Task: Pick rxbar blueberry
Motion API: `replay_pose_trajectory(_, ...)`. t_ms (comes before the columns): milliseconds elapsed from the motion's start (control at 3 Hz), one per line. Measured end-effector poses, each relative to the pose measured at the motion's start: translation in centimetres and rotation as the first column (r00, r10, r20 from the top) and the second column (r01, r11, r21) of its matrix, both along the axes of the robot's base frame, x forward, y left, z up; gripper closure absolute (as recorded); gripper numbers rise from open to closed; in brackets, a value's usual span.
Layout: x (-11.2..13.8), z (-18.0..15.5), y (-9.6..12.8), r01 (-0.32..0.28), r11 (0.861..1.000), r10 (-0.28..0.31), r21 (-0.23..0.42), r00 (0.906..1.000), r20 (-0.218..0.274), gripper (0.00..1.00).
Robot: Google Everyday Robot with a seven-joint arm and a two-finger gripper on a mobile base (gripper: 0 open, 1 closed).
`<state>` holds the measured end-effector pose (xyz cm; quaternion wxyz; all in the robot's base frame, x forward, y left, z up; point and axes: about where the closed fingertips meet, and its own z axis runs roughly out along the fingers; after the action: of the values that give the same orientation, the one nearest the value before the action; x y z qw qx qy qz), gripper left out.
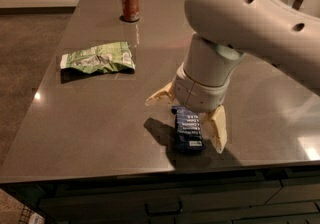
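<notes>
The gripper (184,125) hangs low over the near part of the table (100,118), at about 5 o'clock from the table's middle, and points down from the bulky pale arm (240,13). It is released: its two tan fingers (216,127) are spread wide and grasp nothing.

The blue snack bar (188,129) lies flat on the table between those fingers, close to the front edge, with its long side running roughly from 12 to 6 o'clock. Its far end is partly hidden under the wrist. One finger sits out at about 10 o'clock from the bar, clearly apart from it. The other stands just beside the bar's long edge at about 3 to 4 o'clock; whether it touches the wrapper cannot be told.

A green bag (97,58) lies at about 10 o'clock from the bar, well apart. A red soda can (130,3) stands upright farther off, at about 11 o'clock near the far edge.
</notes>
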<state>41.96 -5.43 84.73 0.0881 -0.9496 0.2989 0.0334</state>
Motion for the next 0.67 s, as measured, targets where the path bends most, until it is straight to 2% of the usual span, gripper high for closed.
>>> replay_pose_trajectory(333, 0.2, -0.9, 0.7, -0.030, 0.999, 0.030, -0.030, 0.9996, -0.004, 0.00)
replay_pose_trajectory(667, 1.5, -1.2, 0.9, -0.034, 0.998, 0.034, -0.053, 0.9994, 0.004, 0.00)
